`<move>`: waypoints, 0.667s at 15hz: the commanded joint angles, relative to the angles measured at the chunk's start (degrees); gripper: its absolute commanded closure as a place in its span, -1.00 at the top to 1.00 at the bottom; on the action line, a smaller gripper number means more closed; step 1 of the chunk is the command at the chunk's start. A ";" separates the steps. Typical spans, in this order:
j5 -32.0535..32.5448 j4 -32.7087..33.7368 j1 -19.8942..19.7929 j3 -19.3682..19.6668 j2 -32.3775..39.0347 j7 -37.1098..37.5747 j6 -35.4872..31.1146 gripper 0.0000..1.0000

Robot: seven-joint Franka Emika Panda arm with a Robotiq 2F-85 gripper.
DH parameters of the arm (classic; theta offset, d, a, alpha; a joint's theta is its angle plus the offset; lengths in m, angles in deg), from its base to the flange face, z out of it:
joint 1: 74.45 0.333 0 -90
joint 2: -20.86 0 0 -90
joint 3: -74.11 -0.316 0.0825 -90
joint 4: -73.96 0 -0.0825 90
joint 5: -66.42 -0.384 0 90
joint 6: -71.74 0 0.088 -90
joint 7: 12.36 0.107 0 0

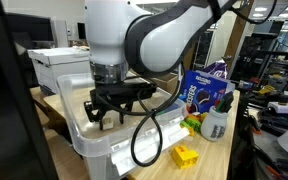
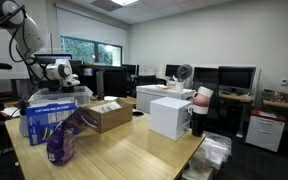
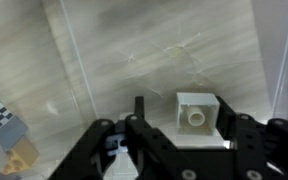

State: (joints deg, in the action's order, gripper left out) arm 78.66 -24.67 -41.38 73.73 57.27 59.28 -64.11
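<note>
In the wrist view a small white hollow block (image 3: 197,116) with a round tube in its middle lies on the floor of a clear plastic bin (image 3: 104,50). My gripper (image 3: 183,112) is lowered into the bin and straddles the block. The right finger (image 3: 228,118) is against the block's side. The left finger (image 3: 139,110) stands apart from it with a gap, so the jaws are open. In an exterior view the gripper (image 1: 112,108) hangs inside the clear bin (image 1: 84,142) on the wooden table.
Beside the bin lie a yellow block (image 1: 185,155), a blue printed box (image 1: 202,90) and a white bottle (image 1: 216,126). A white box (image 1: 59,65) stands behind. Elsewhere on the table are a cardboard box (image 2: 109,115) and a white box (image 2: 171,115).
</note>
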 commanded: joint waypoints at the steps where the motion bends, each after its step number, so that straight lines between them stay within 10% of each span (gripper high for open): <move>1: 2.88 -1.87 1.13 0.83 -1.47 3.16 -0.22 -0.18; 10: -0.87 0.17 -2.89 -4.42 -3.19 -5.68 5.95 -0.80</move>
State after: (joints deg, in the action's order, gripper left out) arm 79.35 -24.30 -42.20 71.47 56.80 58.00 -61.89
